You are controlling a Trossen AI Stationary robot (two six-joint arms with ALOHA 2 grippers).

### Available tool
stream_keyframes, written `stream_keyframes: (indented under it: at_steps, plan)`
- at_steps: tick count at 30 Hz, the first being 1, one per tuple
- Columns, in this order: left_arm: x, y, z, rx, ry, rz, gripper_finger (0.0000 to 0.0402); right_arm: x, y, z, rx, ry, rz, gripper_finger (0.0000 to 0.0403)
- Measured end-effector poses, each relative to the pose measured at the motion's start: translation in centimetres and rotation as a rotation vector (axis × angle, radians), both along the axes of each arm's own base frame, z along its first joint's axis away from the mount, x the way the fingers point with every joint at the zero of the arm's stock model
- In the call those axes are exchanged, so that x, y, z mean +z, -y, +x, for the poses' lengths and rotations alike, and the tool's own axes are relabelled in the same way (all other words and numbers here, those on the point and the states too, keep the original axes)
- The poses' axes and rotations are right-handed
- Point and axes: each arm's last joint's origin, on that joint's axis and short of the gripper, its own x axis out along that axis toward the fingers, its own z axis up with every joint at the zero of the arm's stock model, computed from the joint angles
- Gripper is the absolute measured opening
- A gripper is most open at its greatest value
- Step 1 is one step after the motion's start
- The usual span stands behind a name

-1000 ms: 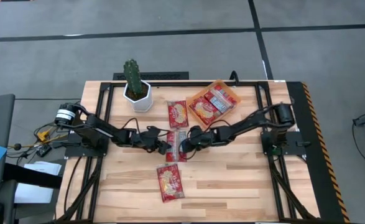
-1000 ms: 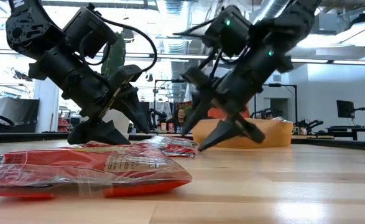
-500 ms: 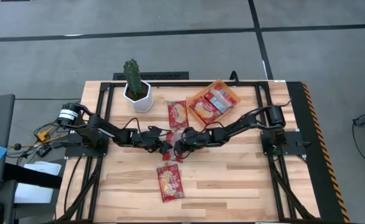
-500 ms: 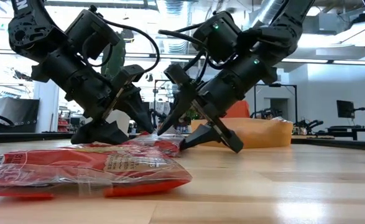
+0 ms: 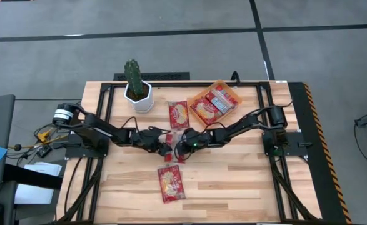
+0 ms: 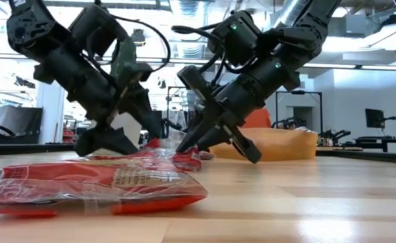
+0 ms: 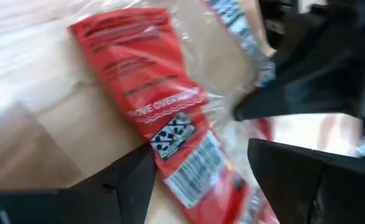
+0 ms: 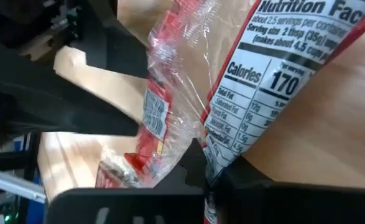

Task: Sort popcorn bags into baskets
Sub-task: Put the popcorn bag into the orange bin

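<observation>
Popcorn bag (image 8: 257, 87) label reads "Nutrition Facts" (calories 170).

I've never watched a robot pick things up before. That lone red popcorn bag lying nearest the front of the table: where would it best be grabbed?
Probably by one short end, coming straight down from above. The popcorn bag lies flat on the table, slightly puffy, with a thin crimped plastic seam at each end that two fingers could pinch. It lies apart from the other bags, so either gripper could likely come down on it.

Laboratory or workshop premises: grey concrete floor (image 5: 170, 53), wooden surface (image 5: 233, 181) on black frame, monitors on stands (image 6: 375, 119), exposed ceiling ducting (image 6: 295, 10).
</observation>
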Motion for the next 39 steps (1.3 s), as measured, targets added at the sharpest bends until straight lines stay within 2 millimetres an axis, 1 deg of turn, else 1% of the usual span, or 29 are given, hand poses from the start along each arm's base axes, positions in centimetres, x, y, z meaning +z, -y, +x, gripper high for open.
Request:
stream_keyframes:
  at_steps: [2,6,10,13,15,18,21,24,26,28,31,34,39]
  plan:
    - [0.7,-0.1,-0.1,-0.014,0.024,-0.013,0.0238,0.4,0.0,0.0,0.015,0.014,0.006,0.0015]
    - [2.4,-0.2,-0.4,-0.06,0.077,-0.045,0.0238,2.5,0.6,-0.5,0.04,0.025,-0.008,0.0029]
    - [4.8,-0.3,-1.0,-0.086,0.169,-0.049,0.0238,6.3,2.4,-1.9,0.093,0.038,-0.089,0.002]
    - [6.8,-0.2,-1.6,-0.103,0.253,-0.056,0.0238,9.5,4.9,-3.6,0.096,0.041,-0.172,0.0017]
    - [8.0,-0.3,-2.0,-0.09,0.313,-0.046,0.0238,11.1,7.0,-5.5,0.077,-0.008,-0.221,0.002]
    - [9.2,-0.5,-2.6,-0.048,0.361,-0.011,0.0238,13.1,10.0,-8.2,0.061,-0.053,-0.304,0.0026]
    - [9.8,-0.6,-3.1,-0.009,0.369,0.007,0.0238,14.8,12.7,-11.3,0.11,-0.091,-0.379,0.0025]
    - [9.6,-0.7,-3.2,0.011,0.341,0.017,0.0238,15.1,15.0,-14.1,0.164,-0.174,-0.44,0.0023]
    - [9.4,-0.7,-3.3,0.016,0.326,0.018,0.0238,14.9,16.2,-15.2,0.201,-0.211,-0.468,0.0024]
    - [9.1,-0.7,-3.2,0.019,0.3,0.015,0.0238,14.4,17.3,-16.2,0.255,-0.233,-0.458,0.003]
    - [8.9,-0.7,-3.3,0.019,0.279,0.015,0.0238,13.4,18.7,-16.4,0.324,-0.203,-0.432,0.0038]
    - [8.8,-0.8,-3.3,0.031,0.269,0.015,0.0238,12.1,19.7,-16.5,0.371,-0.196,-0.398,0.004]
    - [8.7,-0.8,-3.4,0.061,0.258,0.017,0.0238,10.1,20.4,-15.9,0.451,-0.232,-0.391,0.004]
